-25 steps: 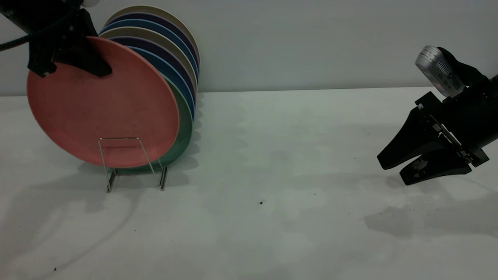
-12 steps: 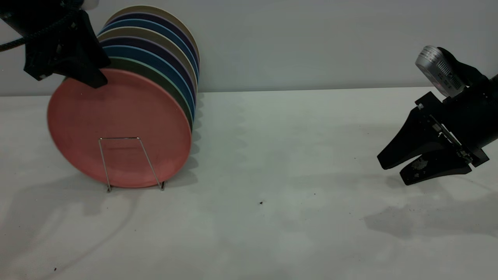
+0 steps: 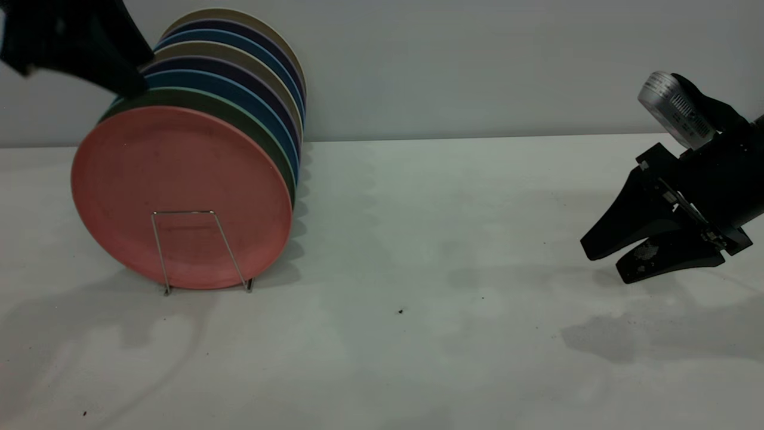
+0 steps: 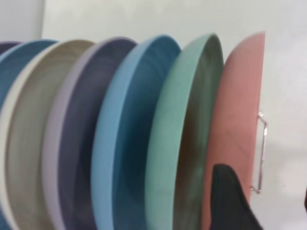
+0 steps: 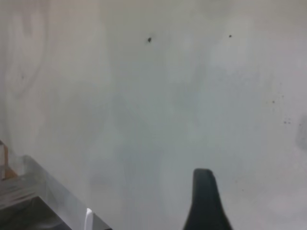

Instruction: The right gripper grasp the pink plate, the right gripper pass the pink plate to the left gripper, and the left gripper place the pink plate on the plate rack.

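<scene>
Exterior view shows the pink plate (image 3: 182, 197) standing on edge at the front of the plate rack (image 3: 202, 251), its face toward the camera and the front wire loop crossing its lower part. Behind it a teal-green plate (image 3: 256, 128) stands, then blue, purple and cream plates in a close row. The rack sits on the white desk (image 3: 418, 334), toward its left side.

The left pincer (image 3: 89, 45) is above and apart from the pink plate's upper left rim, holding nothing; from outside only its dark body shows at the frame corner. In the left wrist view, one black finger (image 4: 232, 199) lies in front of the pink plate (image 4: 237, 134) and the other just shows at the frame edge, so they are spread wide with the plate's rim and the rack (image 4: 261, 153) between them.

The right pincer (image 3: 606, 263) hangs low over the desk at the far right, well apart from the rack, its fingers wide open and empty.
</scene>
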### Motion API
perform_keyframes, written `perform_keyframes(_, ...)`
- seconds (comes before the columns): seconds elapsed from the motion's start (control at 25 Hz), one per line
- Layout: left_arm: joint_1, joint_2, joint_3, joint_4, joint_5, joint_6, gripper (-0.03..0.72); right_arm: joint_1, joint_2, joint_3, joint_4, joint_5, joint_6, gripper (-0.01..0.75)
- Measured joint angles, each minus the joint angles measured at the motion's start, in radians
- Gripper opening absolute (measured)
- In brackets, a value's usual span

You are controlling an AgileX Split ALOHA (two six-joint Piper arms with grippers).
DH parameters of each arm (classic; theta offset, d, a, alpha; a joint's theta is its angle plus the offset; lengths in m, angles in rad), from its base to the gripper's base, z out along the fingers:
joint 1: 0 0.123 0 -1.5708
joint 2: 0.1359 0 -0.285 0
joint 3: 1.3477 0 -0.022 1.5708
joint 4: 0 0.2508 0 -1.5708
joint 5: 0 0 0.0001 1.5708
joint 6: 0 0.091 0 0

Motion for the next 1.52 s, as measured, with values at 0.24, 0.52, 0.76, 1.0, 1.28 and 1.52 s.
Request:
perform_keyframes(0.24,0.0,-0.094,0.0,0.0,-0.012,-0.406,0.414,0.031,0.0,-0.074,-0.123,0.0,0.137,0.552)
perform_keyframes(0.52,0.0,-0.145,0.0,0.15,-0.03,-1.256,0.415,0.199,-0.043,-0.292,-0.777,0.065,0.677,0.552)
perform_keyframes(0.76,0.0,-0.17,0.007,0.386,0.114,-1.5,0.415,0.279,-0.11,-0.368,-1.267,0.255,1.047,0.552)
perform_keyframes(1.0,0.0,-0.274,0.025,0.472,0.224,-1.59,0.414,0.277,-0.226,-0.357,-1.324,0.335,1.114,0.552)
perform_keyframes(1.28,0.0,-0.468,0.2,0.588,0.236,-1.689,0.414,0.277,-0.482,-0.188,-1.276,0.343,1.132,0.552)
perform_keyframes(1.52,0.0,-0.709,0.426,0.59,0.159,-1.693,0.414,0.277,-0.751,-0.014,-1.224,0.352,1.067,0.552)
